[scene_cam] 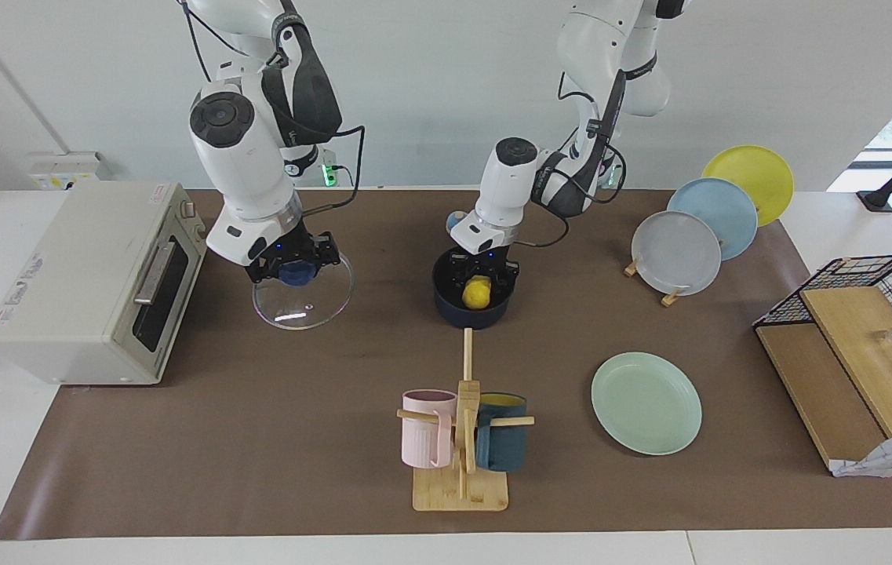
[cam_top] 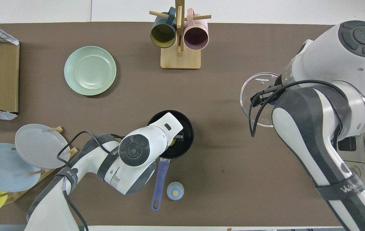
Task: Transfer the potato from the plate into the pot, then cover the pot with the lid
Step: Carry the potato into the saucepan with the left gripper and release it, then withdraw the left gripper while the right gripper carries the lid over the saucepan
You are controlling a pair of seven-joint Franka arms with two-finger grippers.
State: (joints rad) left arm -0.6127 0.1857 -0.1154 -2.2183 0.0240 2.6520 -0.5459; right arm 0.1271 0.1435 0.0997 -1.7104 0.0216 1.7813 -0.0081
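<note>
Mint-green plate [scene_cam: 646, 402] lies bare; glossy yellow potato [scene_cam: 478, 293] between left claw's [scene_cam: 480, 276] parted fingers.

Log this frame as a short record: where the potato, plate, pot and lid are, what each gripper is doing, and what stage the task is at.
potato: inside the pot, between the left gripper's fingers
pot: mid-table, handle toward the robots
plate: bare, farther from the robots than the pot
lid: held up beside the toaster oven
left gripper: down in the pot at the potato
right gripper: shut on the lid's knob
stage: potato in pot, lid not yet on
</note>
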